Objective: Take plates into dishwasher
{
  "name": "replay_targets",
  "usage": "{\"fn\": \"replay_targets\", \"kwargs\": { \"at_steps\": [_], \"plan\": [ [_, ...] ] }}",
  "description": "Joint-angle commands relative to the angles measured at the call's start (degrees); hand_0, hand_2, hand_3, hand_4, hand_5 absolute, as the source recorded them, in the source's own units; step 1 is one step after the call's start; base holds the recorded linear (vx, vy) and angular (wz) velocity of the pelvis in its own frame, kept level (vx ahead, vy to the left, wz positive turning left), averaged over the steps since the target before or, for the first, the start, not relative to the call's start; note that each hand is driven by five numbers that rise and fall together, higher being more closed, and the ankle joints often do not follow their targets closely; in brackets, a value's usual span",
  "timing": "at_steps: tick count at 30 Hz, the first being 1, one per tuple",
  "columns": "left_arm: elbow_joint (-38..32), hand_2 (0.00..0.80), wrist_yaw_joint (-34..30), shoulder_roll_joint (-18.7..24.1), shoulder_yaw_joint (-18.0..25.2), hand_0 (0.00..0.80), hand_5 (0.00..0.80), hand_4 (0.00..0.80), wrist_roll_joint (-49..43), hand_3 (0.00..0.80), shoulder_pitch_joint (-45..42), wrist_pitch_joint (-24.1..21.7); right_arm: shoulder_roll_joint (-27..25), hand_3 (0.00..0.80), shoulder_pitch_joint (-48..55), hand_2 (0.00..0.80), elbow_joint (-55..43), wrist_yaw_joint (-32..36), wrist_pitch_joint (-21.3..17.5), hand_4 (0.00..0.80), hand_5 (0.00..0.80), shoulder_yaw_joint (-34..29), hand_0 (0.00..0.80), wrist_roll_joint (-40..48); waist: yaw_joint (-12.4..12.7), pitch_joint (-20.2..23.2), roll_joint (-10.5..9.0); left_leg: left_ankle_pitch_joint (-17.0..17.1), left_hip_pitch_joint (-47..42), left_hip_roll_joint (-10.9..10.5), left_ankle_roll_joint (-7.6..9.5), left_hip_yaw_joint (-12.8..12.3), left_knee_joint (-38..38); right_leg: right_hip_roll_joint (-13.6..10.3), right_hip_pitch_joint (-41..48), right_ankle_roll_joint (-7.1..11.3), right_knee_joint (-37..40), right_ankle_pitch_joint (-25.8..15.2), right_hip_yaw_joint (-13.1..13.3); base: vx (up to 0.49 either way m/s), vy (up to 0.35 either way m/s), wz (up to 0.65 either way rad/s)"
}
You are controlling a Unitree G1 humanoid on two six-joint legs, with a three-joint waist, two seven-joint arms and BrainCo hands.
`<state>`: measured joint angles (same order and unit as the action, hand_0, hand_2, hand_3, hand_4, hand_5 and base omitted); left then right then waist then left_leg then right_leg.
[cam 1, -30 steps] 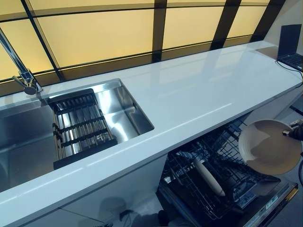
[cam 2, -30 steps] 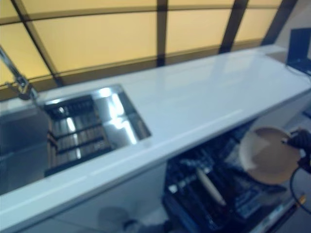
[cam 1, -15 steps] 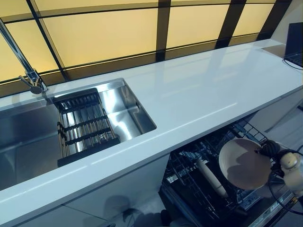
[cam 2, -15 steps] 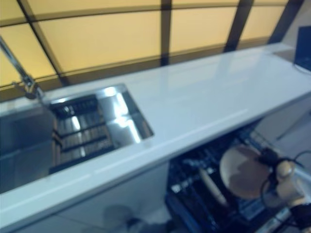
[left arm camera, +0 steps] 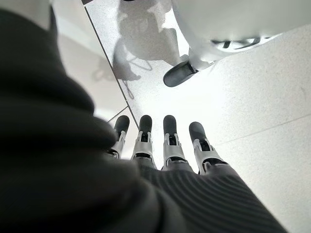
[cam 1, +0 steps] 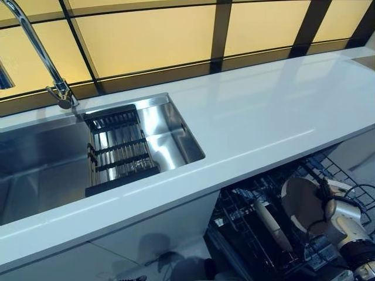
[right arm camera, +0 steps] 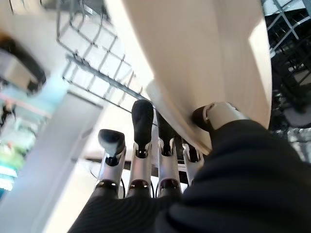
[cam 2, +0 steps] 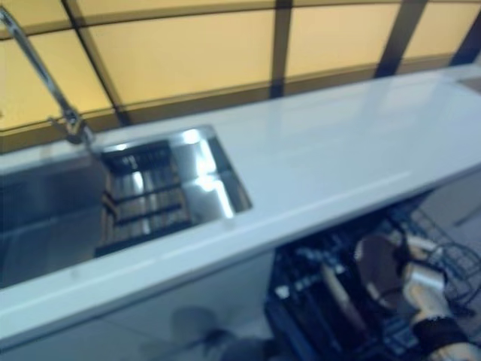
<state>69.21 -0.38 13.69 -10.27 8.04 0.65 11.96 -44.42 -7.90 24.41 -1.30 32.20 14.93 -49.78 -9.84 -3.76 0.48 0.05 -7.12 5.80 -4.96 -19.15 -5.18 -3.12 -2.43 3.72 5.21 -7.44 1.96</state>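
One plate (cam 1: 300,202) stands tilted over the dishwasher rack (cam 1: 258,234) — pinched by the right robot hand (cam 1: 335,212).

A long white tabletop (cam 1: 263,126) runs from 8 o'clock up to 2 o'clock, its glossy surface bare where it shows. Set into it toward 9 o'clock is a steel sink (cam 1: 41,161), with a curved faucet (cam 1: 41,50) rising at its 12 o'clock rim. A black slatted drying rack (cam 1: 120,149) sits across the sink's 3 o'clock part. Under the tabletop's front edge, at 5 o'clock, a dishwasher rack (cam 1: 263,228) of dark wire stands pulled out; a pale plate stands on edge in it.
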Motion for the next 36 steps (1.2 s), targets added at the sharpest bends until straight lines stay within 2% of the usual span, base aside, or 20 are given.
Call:
{"fn": "replay_targets", "kwargs": {
  "at_steps": [1,14,29,36],
  "plan": [
    [1.0,0.000,0.2,2.0,-1.8,0.000,0.000,0.000,-0.9,0.000,1.9,-0.1,1.0,0.800,-5.8,0.800,3.8,-3.6,3.1,0.800,0.800,1.8,0.800,-6.2,1.4,0.4,-3.02,-2.0,0.8,-0.7,3.20,3.7,0.2,-2.9,1.2,5.25,-0.2,1.1,-0.9,0.009,0.009,0.11],
    [0.6,0.000,0.3,1.4,-2.1,0.000,0.000,0.000,-1.3,0.000,2.4,0.8,4.8,0.800,-4.7,0.800,6.4,-1.8,3.1,0.800,0.800,6.0,0.800,-5.1,2.3,0.7,-3.07,-2.0,1.2,-0.8,3.38,4.8,0.2,-3.3,1.1,5.27,-0.2,1.2,-1.3,0.001,0.001,0.01],
    [1.3,0.000,0.3,1.0,-2.9,0.000,0.000,0.000,-2.7,0.000,3.3,0.8,11.6,0.800,-6.0,0.800,13.6,0.5,4.2,0.800,0.800,11.4,0.800,4.1,3.9,0.7,-2.88,-1.7,1.2,-0.7,3.23,6.0,0.2,-3.8,1.7,5.08,-0.2,1.3,-2.7,0.002,-0.004,0.02],
    [1.4,0.000,0.3,0.8,-3.1,0.000,0.000,0.000,-3.1,0.000,3.4,0.8,13.7,0.800,-6.4,0.800,15.5,0.9,4.4,0.800,0.800,11.8,0.800,7.6,4.4,0.7,-2.78,-1.6,1.3,-0.7,3.15,6.5,0.2,-3.9,1.8,5.02,-0.2,1.3,-3.0,-0.006,-0.001,0.03]
  ]
}}
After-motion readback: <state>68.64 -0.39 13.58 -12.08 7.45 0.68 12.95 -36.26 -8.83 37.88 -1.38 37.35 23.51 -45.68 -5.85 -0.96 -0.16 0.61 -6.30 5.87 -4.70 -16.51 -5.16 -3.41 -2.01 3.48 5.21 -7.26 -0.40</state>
